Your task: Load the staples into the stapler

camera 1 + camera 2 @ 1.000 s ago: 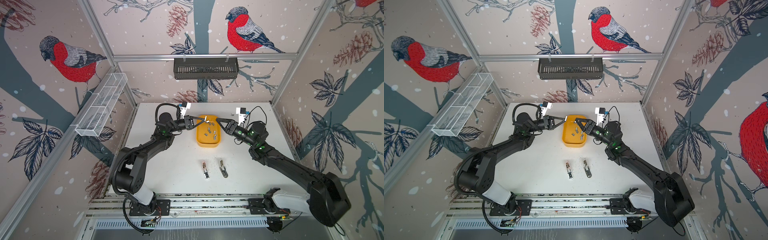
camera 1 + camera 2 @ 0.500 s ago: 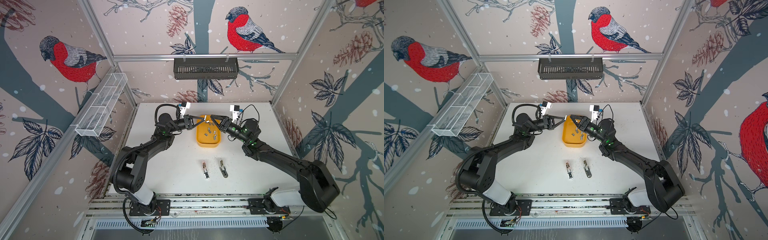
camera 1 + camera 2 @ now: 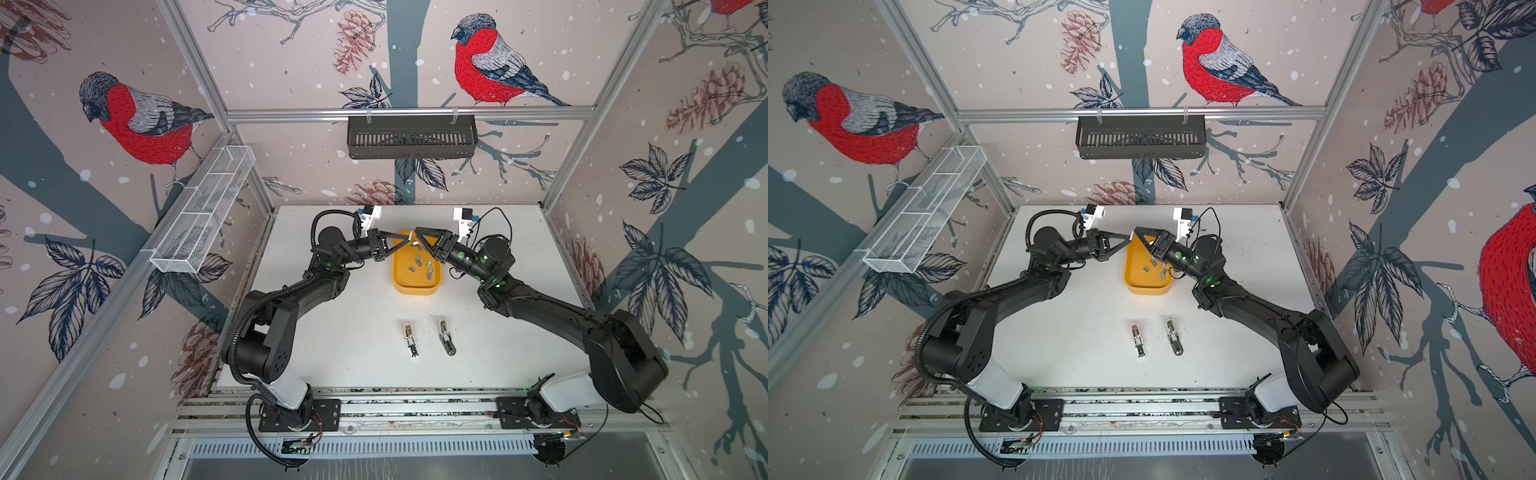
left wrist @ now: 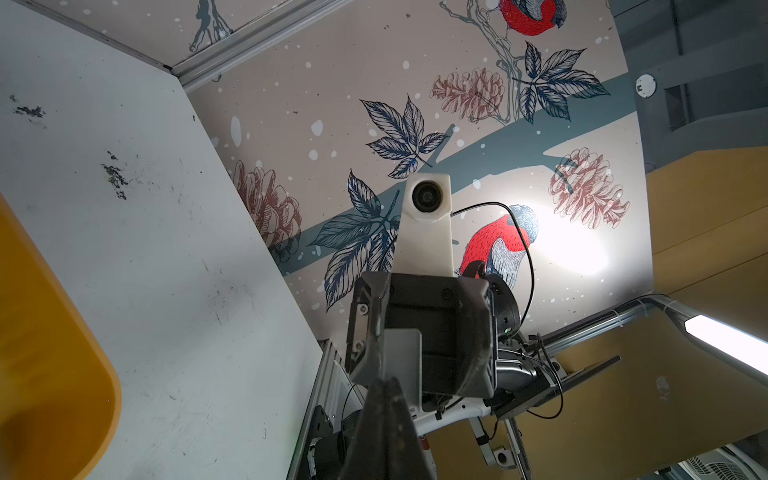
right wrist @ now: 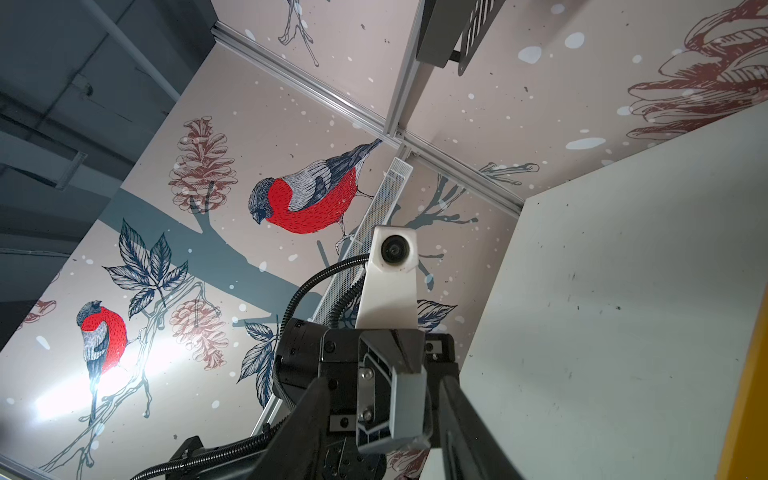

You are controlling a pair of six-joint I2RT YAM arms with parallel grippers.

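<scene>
Staple strip (image 5: 409, 405): pinched in your left fingers (image 4: 386, 415) over the yellow tray (image 3: 415, 291). Right fingers (image 5: 307, 415), spread, have arrived either side, likely for handover.

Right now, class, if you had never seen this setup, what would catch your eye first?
Above the far end of the yellow tray, the left gripper holds a grey staple strip inside the open right gripper. Nearer the front, two small staplers lie side by side. Red-breasted bird wallpaper surrounds it all.
</scene>
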